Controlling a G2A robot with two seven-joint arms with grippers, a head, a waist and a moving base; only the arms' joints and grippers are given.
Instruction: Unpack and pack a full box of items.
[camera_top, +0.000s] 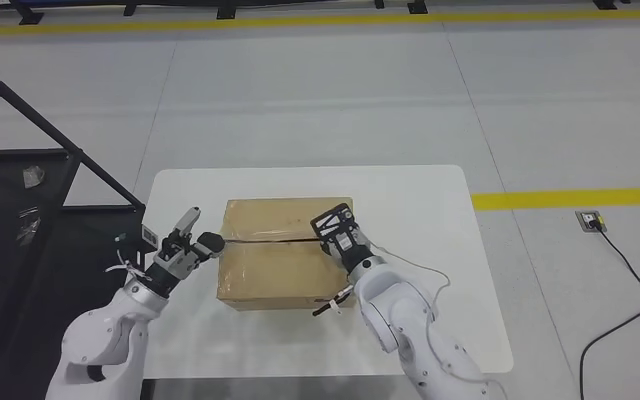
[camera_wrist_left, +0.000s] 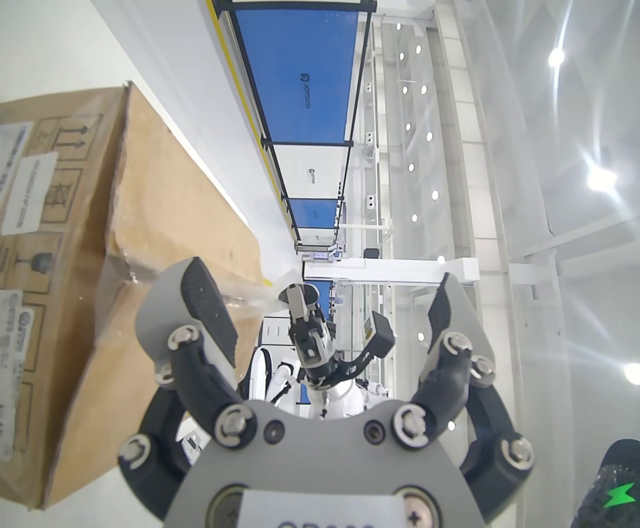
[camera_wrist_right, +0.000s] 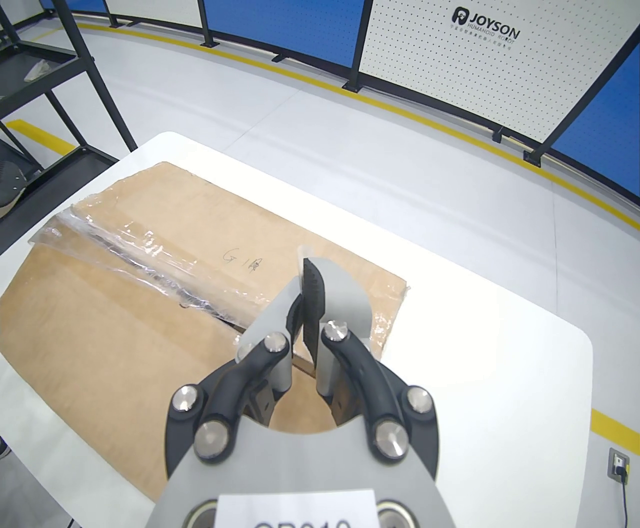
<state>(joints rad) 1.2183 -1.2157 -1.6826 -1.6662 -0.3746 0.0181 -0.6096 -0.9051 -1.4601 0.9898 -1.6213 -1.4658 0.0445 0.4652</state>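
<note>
Squarely on the white table (camera_top: 420, 200), a rectangular cardboard box (camera_top: 280, 268) sits closed, contents hidden, its seam under crinkled clear tape (camera_wrist_right: 125, 245). The left gripper (camera_wrist_left: 322, 292) is spread apart and the right gripper (camera_wrist_right: 307, 272) is pinched together.

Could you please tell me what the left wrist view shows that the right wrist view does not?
Left wrist view: the side face of the brown cardboard box with white labels and printed symbols, and the open left gripper. Right wrist view: the clear tape along the box's top seam, and the white table. Shared: the box itself and the right gripper, shut by the seam's end.
</note>
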